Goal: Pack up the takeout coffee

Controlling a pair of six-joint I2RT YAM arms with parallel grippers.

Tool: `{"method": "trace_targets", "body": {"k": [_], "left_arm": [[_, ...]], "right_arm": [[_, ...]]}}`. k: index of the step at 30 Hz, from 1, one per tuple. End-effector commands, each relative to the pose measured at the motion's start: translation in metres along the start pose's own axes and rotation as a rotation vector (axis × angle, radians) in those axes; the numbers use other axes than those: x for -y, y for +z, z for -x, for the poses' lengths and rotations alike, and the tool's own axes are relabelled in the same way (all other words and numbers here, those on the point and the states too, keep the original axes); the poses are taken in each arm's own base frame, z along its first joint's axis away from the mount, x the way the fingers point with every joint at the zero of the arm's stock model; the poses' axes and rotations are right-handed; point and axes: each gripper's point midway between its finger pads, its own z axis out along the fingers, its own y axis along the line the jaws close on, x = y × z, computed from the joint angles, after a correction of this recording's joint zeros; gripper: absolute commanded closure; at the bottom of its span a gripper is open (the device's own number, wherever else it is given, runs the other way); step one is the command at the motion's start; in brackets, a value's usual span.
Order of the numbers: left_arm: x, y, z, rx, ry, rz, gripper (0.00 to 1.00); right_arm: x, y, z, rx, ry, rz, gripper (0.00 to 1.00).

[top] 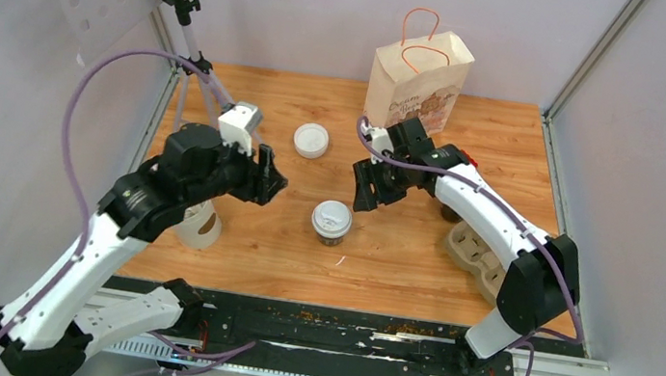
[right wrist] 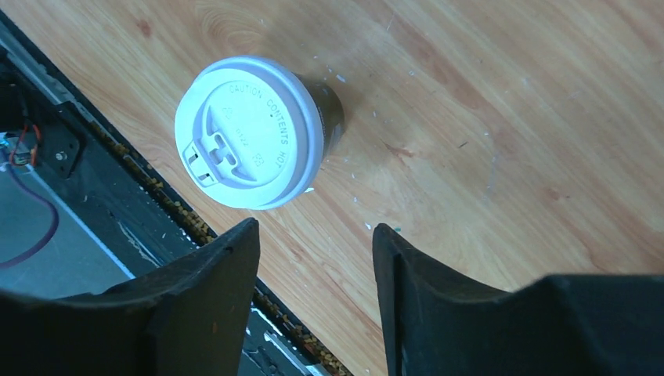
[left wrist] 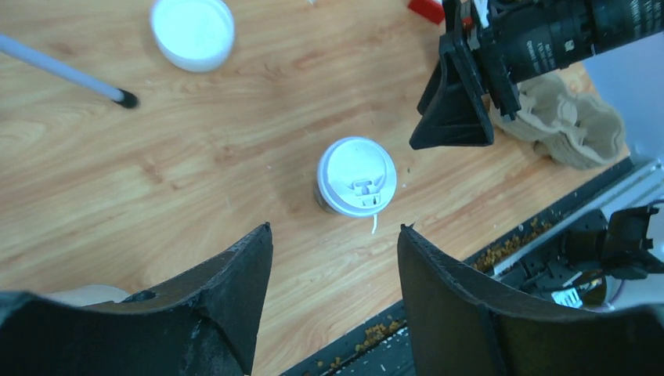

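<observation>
Right gripper [right wrist: 313,231] jaws fill the bottom of its wrist view, spread wide and holding nothing. The left gripper [left wrist: 335,235] is likewise wide apart and empty. One lidded coffee cup [top: 331,222] stands upright mid-desk [top: 282,249], toward the near edge, between the two grippers and touched by neither.

Packing looks barely begun. The paper bag [top: 418,83] stands at the far edge, the cardboard cup carrier [top: 480,256] lies by the right edge, and this cup is in neither. A dark shape beside the carrier, under the right arm [top: 492,209], may be the second cup; I cannot tell.

Bare wood surrounds the cup on every side, so either gripper has room to close in. A loose lid [top: 311,139] lies farther back, and a lidless pale cup [top: 200,226] sits under the left arm [top: 141,211] near the left edge.
</observation>
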Motion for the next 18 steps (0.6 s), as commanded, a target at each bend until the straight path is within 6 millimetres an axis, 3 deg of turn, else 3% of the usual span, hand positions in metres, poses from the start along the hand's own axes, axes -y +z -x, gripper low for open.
{"method": "trace_targets", "body": {"k": [1, 9, 18], "left_arm": [[0.022, 0.036, -0.019, -0.095, -0.051, -0.114, 0.37], [0.012, 0.095, -0.065, -0.194, -0.140, -0.077, 0.40], [0.010, 0.133, -0.103, -0.241, -0.179, -0.107, 0.51]], "right_arm": [[-0.011, 0.001, 0.017, 0.100, 0.020, 0.149, 0.46], [0.000, 0.021, 0.016, 0.093, 0.056, 0.198, 0.51], [0.000, 0.040, 0.013, 0.048, 0.063, 0.252, 0.60]]}}
